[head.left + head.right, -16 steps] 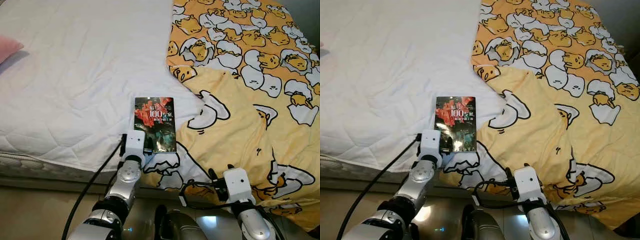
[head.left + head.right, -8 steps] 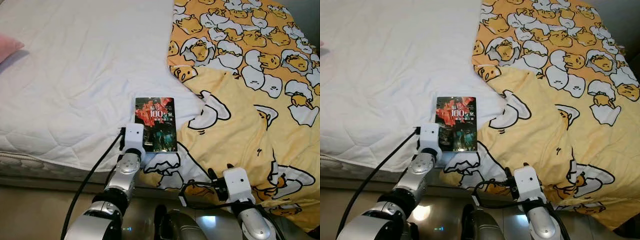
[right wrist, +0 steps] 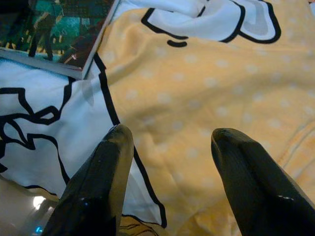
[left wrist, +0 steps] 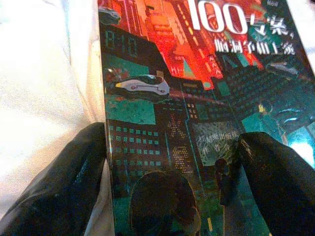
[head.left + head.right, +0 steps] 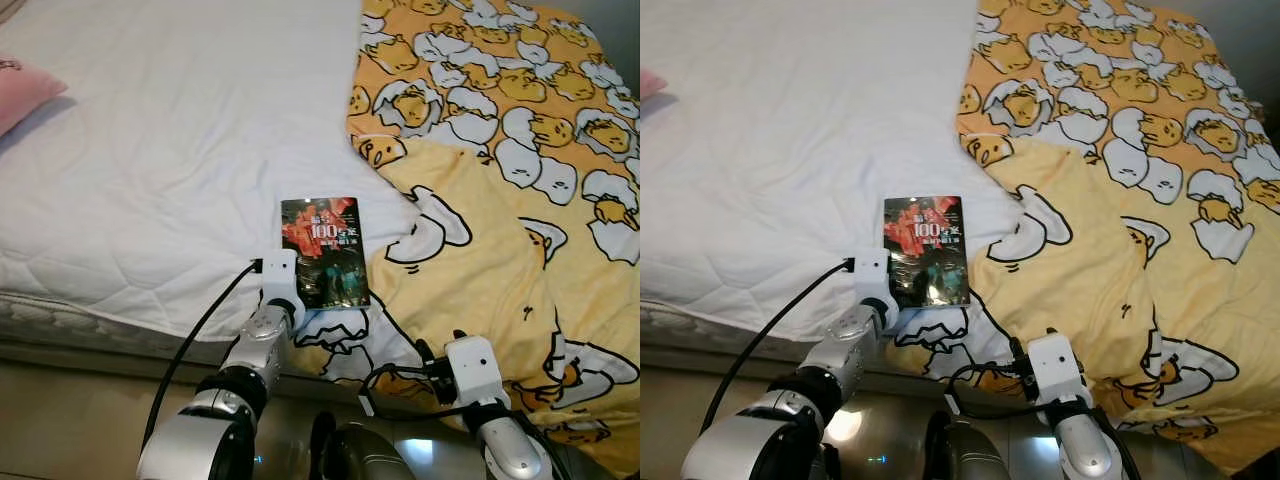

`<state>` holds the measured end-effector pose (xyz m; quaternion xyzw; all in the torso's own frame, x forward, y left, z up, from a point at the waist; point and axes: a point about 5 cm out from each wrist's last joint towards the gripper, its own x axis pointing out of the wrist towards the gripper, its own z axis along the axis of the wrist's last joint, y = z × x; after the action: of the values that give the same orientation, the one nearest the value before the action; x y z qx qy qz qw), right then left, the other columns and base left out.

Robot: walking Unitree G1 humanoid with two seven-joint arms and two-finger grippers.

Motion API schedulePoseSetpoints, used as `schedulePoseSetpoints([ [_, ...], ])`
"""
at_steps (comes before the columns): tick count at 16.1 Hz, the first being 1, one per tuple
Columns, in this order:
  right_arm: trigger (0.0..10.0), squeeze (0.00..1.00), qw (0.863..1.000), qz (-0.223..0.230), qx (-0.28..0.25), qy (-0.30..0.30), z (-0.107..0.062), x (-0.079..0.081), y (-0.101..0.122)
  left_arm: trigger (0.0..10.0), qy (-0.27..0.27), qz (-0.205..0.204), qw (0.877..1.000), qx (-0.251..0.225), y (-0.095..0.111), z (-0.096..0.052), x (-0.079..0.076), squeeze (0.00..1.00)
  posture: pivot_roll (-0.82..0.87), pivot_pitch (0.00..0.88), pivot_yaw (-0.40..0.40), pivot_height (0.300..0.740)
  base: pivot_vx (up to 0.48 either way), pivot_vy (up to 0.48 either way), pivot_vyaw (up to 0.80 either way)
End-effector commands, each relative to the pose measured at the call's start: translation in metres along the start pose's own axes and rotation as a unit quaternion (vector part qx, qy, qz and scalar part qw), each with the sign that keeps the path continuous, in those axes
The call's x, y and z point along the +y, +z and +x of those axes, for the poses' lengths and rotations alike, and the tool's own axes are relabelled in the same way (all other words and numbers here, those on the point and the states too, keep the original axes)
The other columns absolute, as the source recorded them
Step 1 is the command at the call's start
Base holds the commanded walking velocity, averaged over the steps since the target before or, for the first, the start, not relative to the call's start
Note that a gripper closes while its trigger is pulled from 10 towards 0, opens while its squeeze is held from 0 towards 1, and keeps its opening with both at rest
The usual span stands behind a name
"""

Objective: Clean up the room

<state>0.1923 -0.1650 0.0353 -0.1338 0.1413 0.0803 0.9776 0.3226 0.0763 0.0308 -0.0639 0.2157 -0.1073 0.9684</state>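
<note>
A paperback book (image 5: 325, 250) with a red and teal city cover lies flat on the white sheet near the bed's front edge, its right side against the yellow duvet (image 5: 480, 270). My left gripper (image 4: 172, 138) is open at the book's near left corner. One finger (image 4: 74, 177) rests on the sheet beside the spine and the other finger (image 4: 275, 172) rests on the cover. My right gripper (image 3: 172, 132) is open with nothing in it, hovering over the duvet's draped edge (image 3: 206, 98) to the right of the book.
The white quilted mattress (image 5: 150, 170) spreads to the left, with a pink pillow (image 5: 25, 95) at its far left. The duvet, printed with egg characters, covers the right half. A black cable (image 5: 195, 335) hangs from the left wrist over the bed edge. Glossy floor (image 5: 60, 420) lies below.
The camera has shifted, so the whole scene sits a little differently. The left arm has reached slightly further in at the book's near left corner. The right arm has not moved.
</note>
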Motion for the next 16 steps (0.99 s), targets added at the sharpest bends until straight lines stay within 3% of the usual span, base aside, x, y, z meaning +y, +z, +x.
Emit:
schedulePoseSetpoints([
  [1,10.0,0.0,1.0,0.003,0.019,-0.004,-0.003,-0.004,-0.007,0.0,-0.032,-0.005,0.997,0.069,-0.029,-0.005,-0.019,0.0,-0.11,0.195,-0.177,0.736,0.0,0.0,0.0],
  [4,10.0,0.0,1.0,0.005,0.021,-0.002,-0.005,-0.002,-0.008,0.0,-0.035,-0.049,0.995,0.078,-0.03,-0.004,-0.017,0.0,-0.11,0.199,-0.174,0.736,0.0,0.0,0.0],
  [7,10.0,0.0,1.0,0.006,0.02,-0.003,-0.005,-0.002,-0.007,0.0,-0.055,-0.032,0.996,0.07,-0.025,-0.003,-0.02,0.0,-0.12,0.204,-0.175,0.736,0.0,0.0,0.0],
  [8,10.0,0.0,1.0,0.017,0.018,0.002,-0.006,-0.002,-0.007,0.0,-0.069,-0.009,0.995,0.068,-0.025,-0.003,-0.023,0.0,-0.12,0.206,-0.175,0.736,0.0,0.0,0.0],
  [11,10.0,0.0,0.995,0.072,0.03,0.06,-0.011,0.009,-0.01,0.0,-0.086,0.009,0.994,0.068,-0.026,-0.004,-0.026,0.0,-0.12,0.208,-0.173,0.736,0.0,0.0,0.0],
  [16,10.0,0.0,0.987,0.126,0.047,0.092,-0.015,0.011,-0.013,0.0,-0.109,-0.024,0.992,0.05,-0.02,-0.003,-0.031,0.0,-0.12,0.211,-0.173,0.736,0.0,0.0,0.0],
])
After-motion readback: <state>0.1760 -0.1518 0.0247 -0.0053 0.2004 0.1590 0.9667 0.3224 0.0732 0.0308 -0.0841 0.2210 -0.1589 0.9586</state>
